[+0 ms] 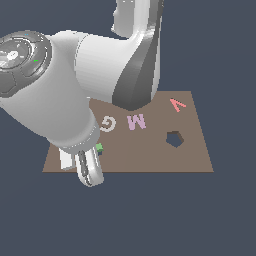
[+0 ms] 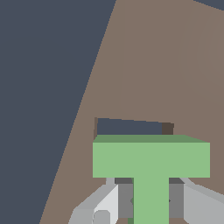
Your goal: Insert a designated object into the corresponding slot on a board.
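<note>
The green T block [image 2: 151, 162] fills the lower part of the wrist view, with its stem between my two fingers [image 2: 107, 202]. The gripper [image 2: 151, 205] is shut on it. Directly beyond the block's crossbar shows the dark T-shaped slot [image 2: 130, 127] in the brown board [image 2: 175, 65]; the block sits just over it, mostly covering it. In the exterior view only a small green bit of the block [image 1: 99, 147] shows beside my gripper [image 1: 90, 167] at the board's [image 1: 150, 155] left front part. The arm hides the slot there.
On the board lie a white G [image 1: 107, 123], a pink M [image 1: 136, 121] and a red V [image 1: 177, 104]. A dark pentagon cutout [image 1: 174, 139] is on the exterior view's right. The arm's large links [image 1: 100, 70] hang over the board's back left.
</note>
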You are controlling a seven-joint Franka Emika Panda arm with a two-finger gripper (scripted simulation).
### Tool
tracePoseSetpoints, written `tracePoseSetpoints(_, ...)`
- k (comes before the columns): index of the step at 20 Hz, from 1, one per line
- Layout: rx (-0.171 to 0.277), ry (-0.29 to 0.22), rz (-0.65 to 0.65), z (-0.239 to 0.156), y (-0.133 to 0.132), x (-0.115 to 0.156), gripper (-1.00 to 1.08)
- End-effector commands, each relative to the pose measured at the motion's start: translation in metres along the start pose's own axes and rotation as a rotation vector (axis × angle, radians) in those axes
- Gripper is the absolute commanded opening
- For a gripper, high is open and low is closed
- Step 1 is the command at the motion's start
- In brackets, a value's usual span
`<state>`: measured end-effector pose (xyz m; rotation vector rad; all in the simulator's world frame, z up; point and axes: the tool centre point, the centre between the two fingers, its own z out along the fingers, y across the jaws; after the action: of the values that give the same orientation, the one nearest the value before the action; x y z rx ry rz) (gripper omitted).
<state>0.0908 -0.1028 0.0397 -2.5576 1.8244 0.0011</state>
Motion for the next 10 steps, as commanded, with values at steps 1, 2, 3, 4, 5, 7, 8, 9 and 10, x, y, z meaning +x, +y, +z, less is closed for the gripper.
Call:
tracePoseSetpoints(1, 0.0, 0.0, 0.034, -0.0003, -0.0027, 0.0038, -1.0)
tracePoseSetpoints(2, 0.0, 0.0, 0.044, -0.0003, -0.0034, 0.005, -1.0)
tracePoseSetpoints(3, 0.0, 0.0, 0.052, -0.0003, -0.0039, 0.006, -1.0)
tracePoseSetpoints(4, 0.0, 0.0, 0.059, -0.0003, -0.0044, 0.0069, -1.0)
tracePoseSetpoints(5, 0.0, 0.0, 0.065, -0.0004, -0.0047, 0.0076, -1.0)
tracePoseSetpoints(7, 0.0, 0.0, 0.071, -0.0004, -0.0051, 0.0085, -1.0)
tracePoseSetpoints(8, 0.0, 0.0, 0.073, -0.0004, -0.0051, 0.0088, -1.0)
tracePoseSetpoints(9, 0.0, 0.0, 0.073, -0.0003, -0.0049, 0.009, -1.0)
tracePoseSetpoints(10, 0.0, 0.0, 0.071, -0.0003, -0.0049, 0.0087, -1.0)
